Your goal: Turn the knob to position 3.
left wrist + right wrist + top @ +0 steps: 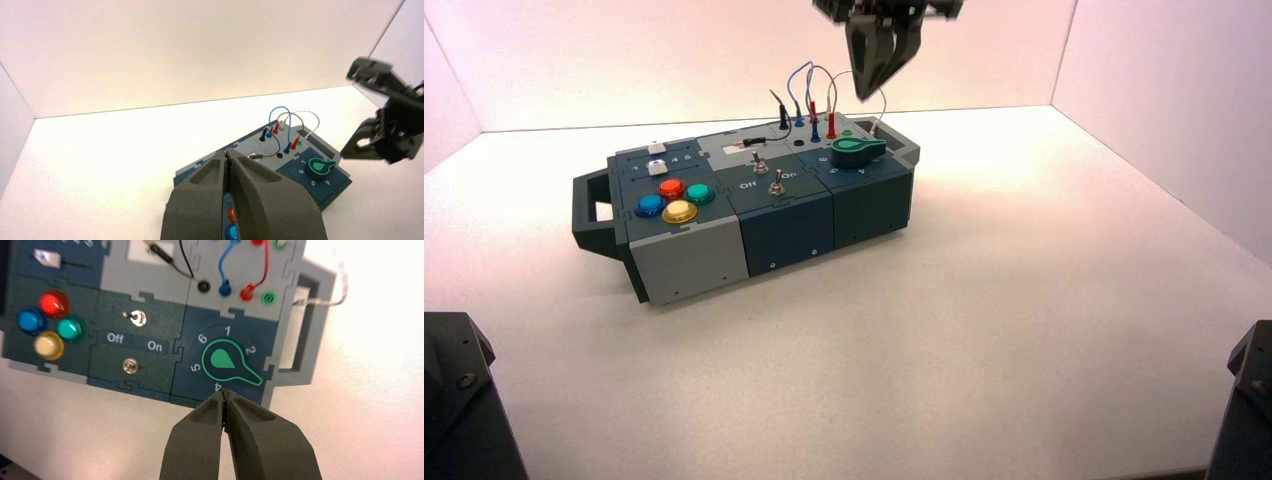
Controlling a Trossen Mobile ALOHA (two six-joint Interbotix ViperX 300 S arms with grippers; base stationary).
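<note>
Resting on the counter (1024, 330) is the box (689, 268). Above its right end hangs the right gripper (224, 395), tips together; the left gripper (226, 155), closed too, waits apart from it. The green knob (222, 360) sits on its right end, tip between 2 and 4.

A hand could pass over the surface (1014, 340) along the box's (789, 235) near side or past its right end. Looped wires (811, 64) rise beyond the knob (856, 152); toggle switches (777, 186) stand left. The right pincer (863, 96) hangs above.
</note>
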